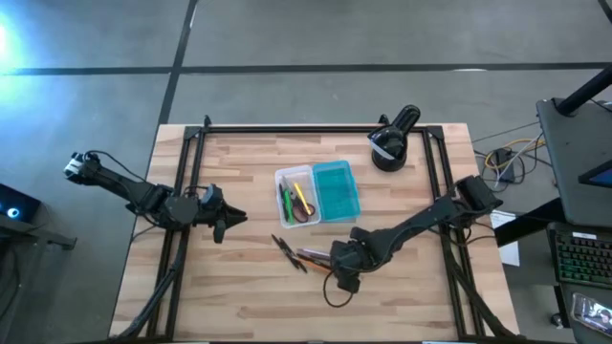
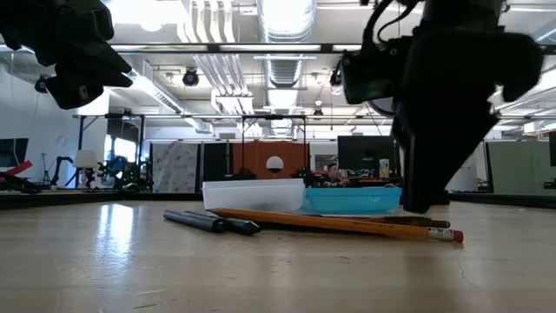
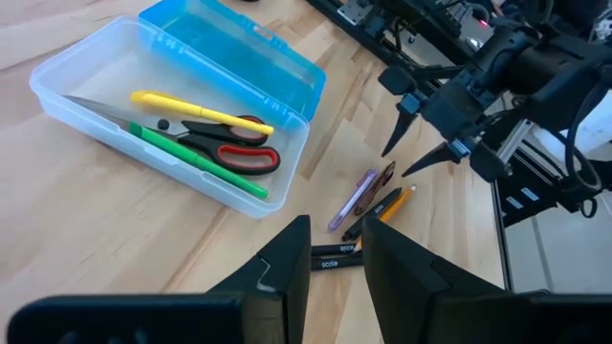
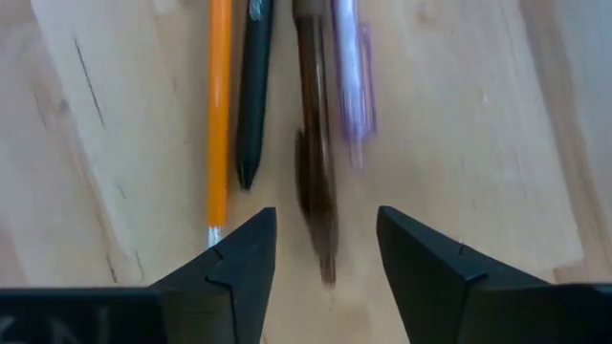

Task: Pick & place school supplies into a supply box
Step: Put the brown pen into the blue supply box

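The left gripper (image 1: pixel 226 218) hovers with fingers spread at the table's left; the supply box (image 1: pixel 318 193) mid-table holds the scissors (image 3: pixel 229 151), green marker (image 3: pixel 196 160) and yellow pencil (image 3: pixel 196 112); the right gripper (image 3: pixel 413 132), fingers parted, hangs over loose pens (image 4: pixel 253 91) and an orange pencil (image 4: pixel 219 110)

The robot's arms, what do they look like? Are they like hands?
Not hands. Both arms are thin, dark and jointed, with black cables. The left gripper and right gripper each end in two black wedge-shaped fingers. The left arm has a white part at its far end.
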Controlling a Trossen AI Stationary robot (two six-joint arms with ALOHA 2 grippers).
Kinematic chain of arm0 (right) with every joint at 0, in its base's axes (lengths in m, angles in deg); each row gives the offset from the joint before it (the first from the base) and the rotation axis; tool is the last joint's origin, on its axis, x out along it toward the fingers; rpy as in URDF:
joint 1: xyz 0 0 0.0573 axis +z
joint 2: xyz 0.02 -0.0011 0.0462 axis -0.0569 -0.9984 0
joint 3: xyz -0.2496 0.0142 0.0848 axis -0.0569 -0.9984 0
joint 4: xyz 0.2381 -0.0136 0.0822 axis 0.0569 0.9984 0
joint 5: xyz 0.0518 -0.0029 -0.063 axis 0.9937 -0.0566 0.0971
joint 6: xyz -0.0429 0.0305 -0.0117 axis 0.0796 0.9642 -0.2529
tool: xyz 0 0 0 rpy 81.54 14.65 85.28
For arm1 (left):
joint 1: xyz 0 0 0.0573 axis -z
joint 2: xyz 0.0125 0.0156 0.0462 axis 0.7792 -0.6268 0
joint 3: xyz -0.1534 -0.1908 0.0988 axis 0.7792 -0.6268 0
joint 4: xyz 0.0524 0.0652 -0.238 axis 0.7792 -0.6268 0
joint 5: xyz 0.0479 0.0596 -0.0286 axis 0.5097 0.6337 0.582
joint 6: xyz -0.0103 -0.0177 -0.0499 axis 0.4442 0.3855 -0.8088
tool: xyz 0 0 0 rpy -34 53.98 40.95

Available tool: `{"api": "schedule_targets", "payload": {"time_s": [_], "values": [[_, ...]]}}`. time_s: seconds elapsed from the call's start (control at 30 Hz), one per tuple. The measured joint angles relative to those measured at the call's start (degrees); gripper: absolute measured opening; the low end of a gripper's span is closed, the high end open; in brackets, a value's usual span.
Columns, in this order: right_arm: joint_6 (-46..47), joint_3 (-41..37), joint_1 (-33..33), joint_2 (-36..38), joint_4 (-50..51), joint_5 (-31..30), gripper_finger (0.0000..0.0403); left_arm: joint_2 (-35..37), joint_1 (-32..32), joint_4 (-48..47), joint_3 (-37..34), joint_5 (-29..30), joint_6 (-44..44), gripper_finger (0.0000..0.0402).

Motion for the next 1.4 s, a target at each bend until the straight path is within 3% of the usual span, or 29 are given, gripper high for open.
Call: {"api": "schedule_targets", "payload": {"time_s": [0.17, 0.53, 1.13, 1.4], "values": [[-5.8, 0.0, -0.2, -1.7, -2.8, 0.8, 0.018, -0.1, 0.0, -0.3, 0.0, 0.0, 0.0, 0.008], [-7.2, 0.2, -0.5, -3.5, -2.3, 0.9, 0.0171, -1.2, 0.0, -0.3, 0.0, 0.0, 0.0, 0.008], [-7.0, -1.1, -1.3, -3.5, -0.9, 1.1, 0.0041, -1.7, 0.0, -0.3, 0.0, 0.3, -0.2, 0.008], [-7.2, 3.8, -1.1, -1.9, 7.0, 3.6, 0.0033, -1.7, 0.0, -0.2, 0.0, 0.4, -0.2, 0.008]]}}
